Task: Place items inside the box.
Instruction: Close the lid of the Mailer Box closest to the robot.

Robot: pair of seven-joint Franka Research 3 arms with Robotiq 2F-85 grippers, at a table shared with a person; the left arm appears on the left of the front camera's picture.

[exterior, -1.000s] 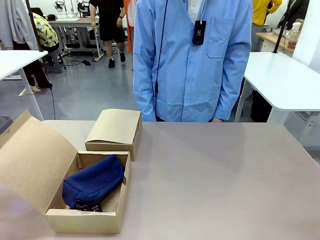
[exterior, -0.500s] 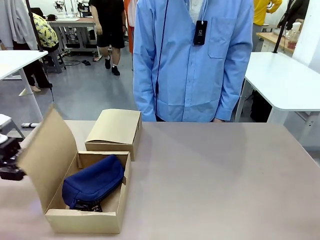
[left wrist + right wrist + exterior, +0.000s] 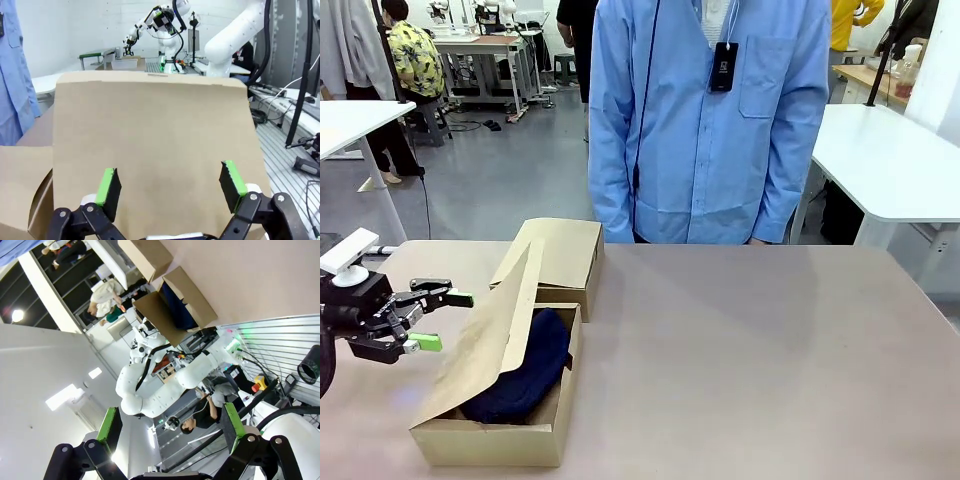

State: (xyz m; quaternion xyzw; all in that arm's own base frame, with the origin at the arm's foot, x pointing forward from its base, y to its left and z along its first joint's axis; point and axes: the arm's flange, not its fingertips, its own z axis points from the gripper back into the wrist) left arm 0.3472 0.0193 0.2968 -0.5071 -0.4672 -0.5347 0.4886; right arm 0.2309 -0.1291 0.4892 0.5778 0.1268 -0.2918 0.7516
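Nearest the camera in the front view, the larger cardboard box is seen at the table's front left corner, its front wall plain and brown. Inside it the navy pouch is lying, partly hidden beneath the lid flap, which is tilted over the box at a slant, about half closed. The other small items cannot be made out under the flap.

Just left of the flap, the left gripper is held at flap height, its jaws spread wide with green pads showing; nothing is gripped between them. Whether the pads are touching the cardboard cannot be told from the front. In the left wrist view the same gripper is seen spread open, with the flap's outer face close ahead of both pads.

In the right wrist view the right gripper is seen with fingers set wide apart and empty, well away from the table; the box with its raised flap is seen far off, rolled sideways.

Behind the larger box, touching or just beside its rear wall, a smaller closed cardboard box is set. The table surface to the right is bare beige.

At the far edge a person in a light blue shirt is standing, arms hanging down.
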